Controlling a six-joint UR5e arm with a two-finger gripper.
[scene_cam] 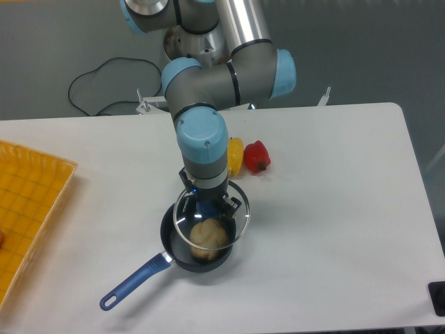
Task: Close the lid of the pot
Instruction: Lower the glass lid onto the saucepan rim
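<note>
1. The arm came down from the top of my view, its grey links and light blue joints ending at the gripper, which pointed straight down at the table.
2. The gripper was closed on the lid, its fingers set around the blue knob at the lid's centre; the knob itself was mostly hidden behind them.
3. The lid, a clear glass disc with a thin metal rim, hung roughly level over the pot. Its rim sat a little up and to the right of the pot's rim, so the two circles overlapped but did not line up. I could not tell whether the lid touched the pot at any point.
4. The pot stood on the table below the gripper, its long blue handle running toward the lower left corner of my view.
5. A pale, round piece of food lay inside the pot, seen partly through the glass.
6. A yellow pepper and a red pepper lay side by side on the table just behind the pot, the yellow one partly hidden by the arm.
7. A yellow tray rested at the left edge of the table, well apart from the pot.
</note>
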